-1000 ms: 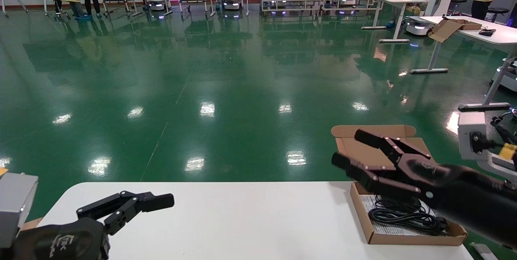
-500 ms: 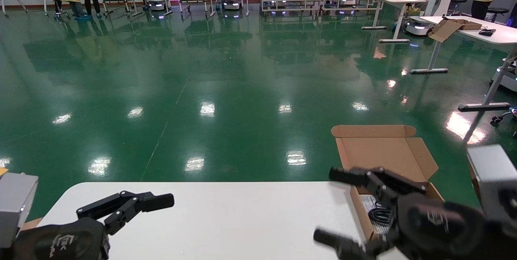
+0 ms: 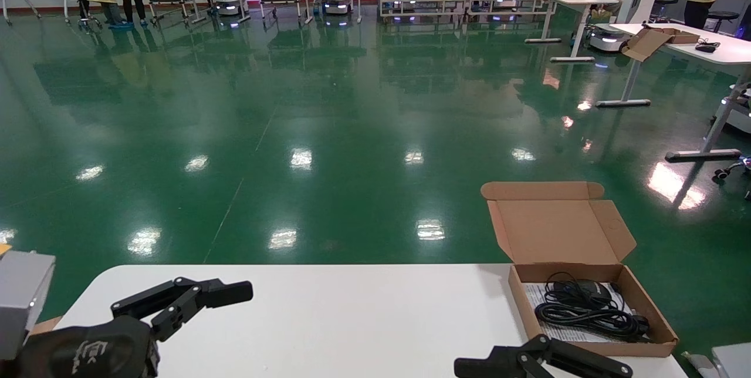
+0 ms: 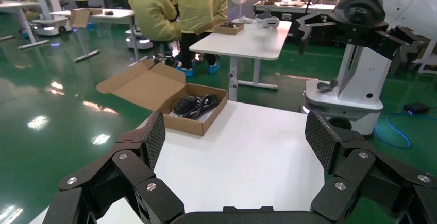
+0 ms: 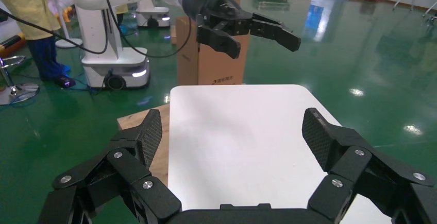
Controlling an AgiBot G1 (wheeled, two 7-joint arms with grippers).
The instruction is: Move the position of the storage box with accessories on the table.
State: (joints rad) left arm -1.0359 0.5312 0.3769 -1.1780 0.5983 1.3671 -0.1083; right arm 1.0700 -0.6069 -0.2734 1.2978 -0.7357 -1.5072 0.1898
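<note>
The white desk has a smooth top and rounded corners, and stands on a glossy green floor that mirrors the ceiling lights. Farther back are other white desks, shelving racks and people in yellow coats. The storage box lies open at the desk's far right corner, just beyond the right end effector, its lid flap leaning back past the edge. Inside, a black mouse and coiled cable rest on a white printed sheet; its print is too small to read. The right end effector hovers high at the near edge, fingers spread apart and holding nothing. The left end effector hovers over the desk's left end, well apart from the box, fingers likewise apart. In the right wrist view, a tall brown carton behind the left end effector bears printing that cannot be read.
</note>
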